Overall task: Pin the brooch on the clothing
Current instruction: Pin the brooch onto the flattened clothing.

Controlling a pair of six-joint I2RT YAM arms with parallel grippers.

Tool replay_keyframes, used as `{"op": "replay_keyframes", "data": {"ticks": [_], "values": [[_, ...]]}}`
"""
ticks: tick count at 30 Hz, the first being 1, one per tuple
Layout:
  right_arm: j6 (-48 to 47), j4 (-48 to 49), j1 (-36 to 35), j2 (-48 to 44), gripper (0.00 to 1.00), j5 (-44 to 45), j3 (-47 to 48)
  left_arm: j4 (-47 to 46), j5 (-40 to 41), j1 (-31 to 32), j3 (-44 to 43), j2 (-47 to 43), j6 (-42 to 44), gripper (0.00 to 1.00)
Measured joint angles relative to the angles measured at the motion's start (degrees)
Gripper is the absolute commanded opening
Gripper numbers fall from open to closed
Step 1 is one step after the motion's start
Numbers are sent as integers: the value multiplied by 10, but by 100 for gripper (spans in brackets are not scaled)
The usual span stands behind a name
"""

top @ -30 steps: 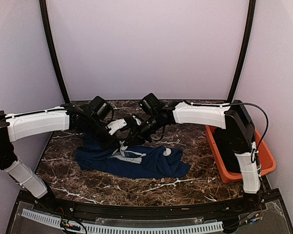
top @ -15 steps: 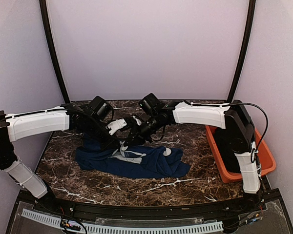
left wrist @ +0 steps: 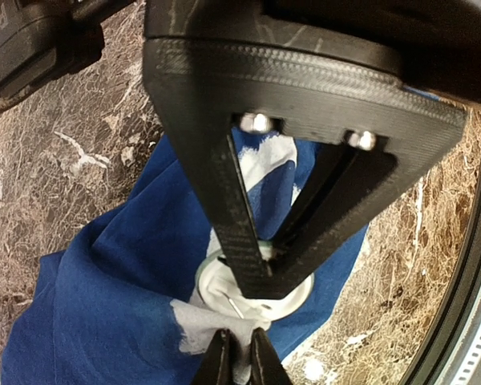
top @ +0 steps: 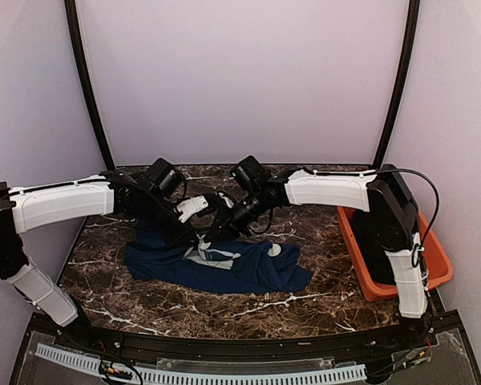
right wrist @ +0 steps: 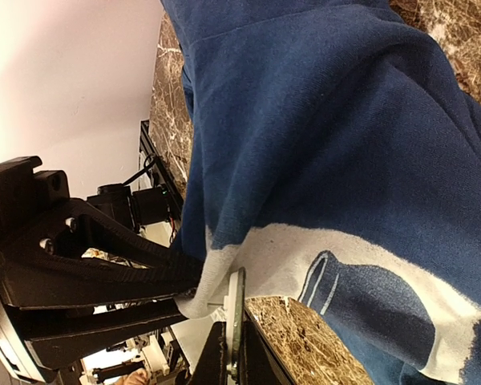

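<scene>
The navy T-shirt (top: 252,269) lies crumpled mid-table, and its light print shows in the right wrist view (right wrist: 361,273). My left gripper (left wrist: 240,337) is just opening around a raised fold of the printed fabric (left wrist: 200,329). My right gripper (right wrist: 233,333) is shut on the brooch (right wrist: 237,297), held edge-on against that fold. In the left wrist view the brooch's white back (left wrist: 284,304) faces the camera, its open pin (left wrist: 233,305) pointing at the raised fabric. In the top view both grippers meet over the shirt's upper edge, left (top: 199,235) and right (top: 218,228); the brooch is hidden there.
An orange bin (top: 435,269) stands at the right table edge with something dark inside. Bare marble table (top: 248,309) lies in front of the shirt. The two arms cross the back half of the table and nearly touch at the wrists.
Almost nothing: the right wrist has shifted a hair to the right. The right gripper keeps its hold; the left is starting to open in the same place.
</scene>
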State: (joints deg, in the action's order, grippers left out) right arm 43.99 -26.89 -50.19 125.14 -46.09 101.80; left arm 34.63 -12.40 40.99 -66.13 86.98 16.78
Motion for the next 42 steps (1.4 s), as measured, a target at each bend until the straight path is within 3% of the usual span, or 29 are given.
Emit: {"op": "replay_keyframes", "data": {"ticks": [16, 30, 42], "values": [[0, 12, 1, 0, 0, -26, -13, 1, -11, 0, 0, 0, 1, 32], [0, 12, 0, 0, 0, -34, -13, -35, -67, -20, 1, -37, -7, 42], [0, 12, 0, 0, 0, -35, -13, 29, -60, -28, -7, -29, 4, 40]]}}
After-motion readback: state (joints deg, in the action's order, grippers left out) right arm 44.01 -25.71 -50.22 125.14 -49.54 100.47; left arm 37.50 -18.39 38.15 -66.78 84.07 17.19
